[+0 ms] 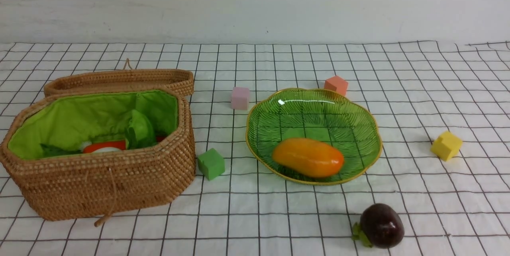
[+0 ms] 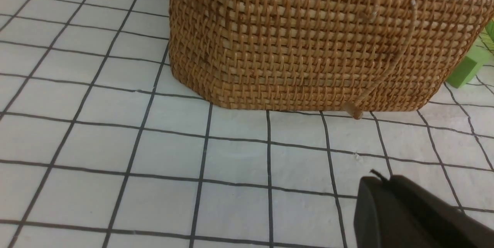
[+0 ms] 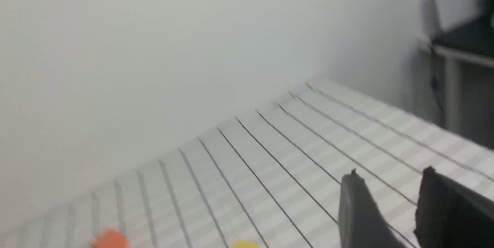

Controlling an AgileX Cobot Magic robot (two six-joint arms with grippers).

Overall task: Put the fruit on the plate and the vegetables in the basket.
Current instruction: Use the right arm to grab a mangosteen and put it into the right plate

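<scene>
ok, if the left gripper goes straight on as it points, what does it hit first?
Most likely the basket: its woven wall fills the view ahead of the left gripper. Depth is unclear; if it is tilted down, it could meet the cloth first.

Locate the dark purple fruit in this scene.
In the front view the dark purple fruit lies on the checked cloth at the near right, apart from the green plate that holds the mango.

basket (image 1: 99, 184) left, lid (image 1: 119, 81) behind it | vegetables (image 1: 104, 147) in basket | plate (image 1: 318, 108) right, mango (image 1: 307, 157) on it | mangosteen (image 1: 381, 225) before plate
</scene>
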